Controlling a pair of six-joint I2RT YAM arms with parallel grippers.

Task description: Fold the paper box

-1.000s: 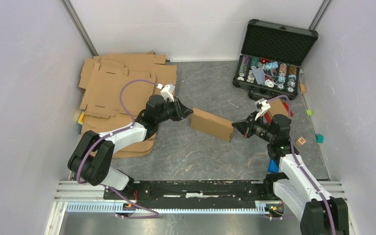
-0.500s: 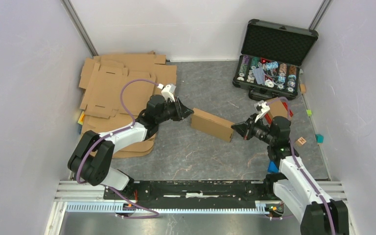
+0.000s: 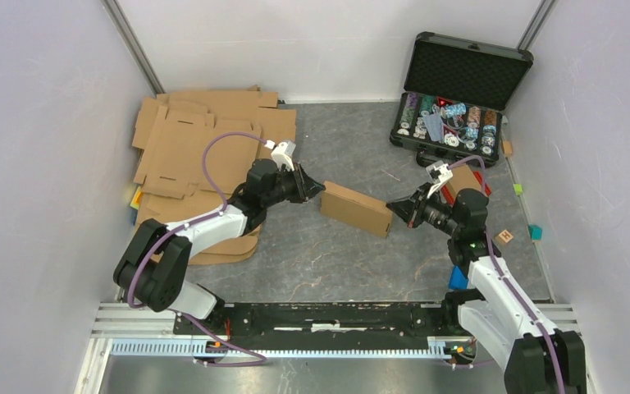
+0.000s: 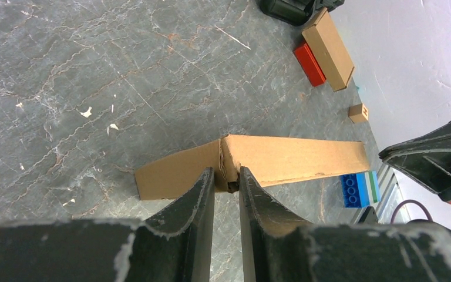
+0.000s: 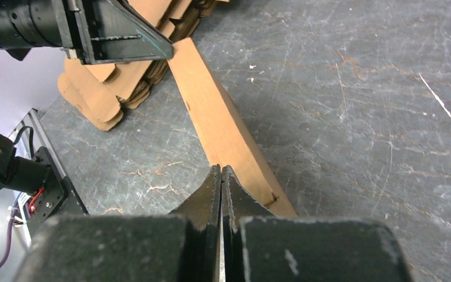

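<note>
The paper box (image 3: pixel 356 208) is a closed shallow brown cardboard box lying on the grey table between my two arms. My left gripper (image 3: pixel 318 188) is at its left end. In the left wrist view (image 4: pixel 227 176) the jaws stand nearly together and nip the box's near corner (image 4: pixel 229 154). My right gripper (image 3: pixel 393 207) is at the box's right end. In the right wrist view (image 5: pixel 221 169) its jaws are fully shut with nothing between them, and their tips press against the end of the box (image 5: pixel 217 123).
A pile of flat cardboard blanks (image 3: pixel 205 148) lies at the back left. An open black case of poker chips (image 3: pixel 459 90) stands at the back right. A small brown box (image 3: pixel 464 180), a wooden cube (image 3: pixel 505 236) and a blue brick (image 3: pixel 457 279) lie near the right arm.
My right gripper has shifted slightly left and away, closer against the box's right end. The left gripper and the box have hardly moved.
</note>
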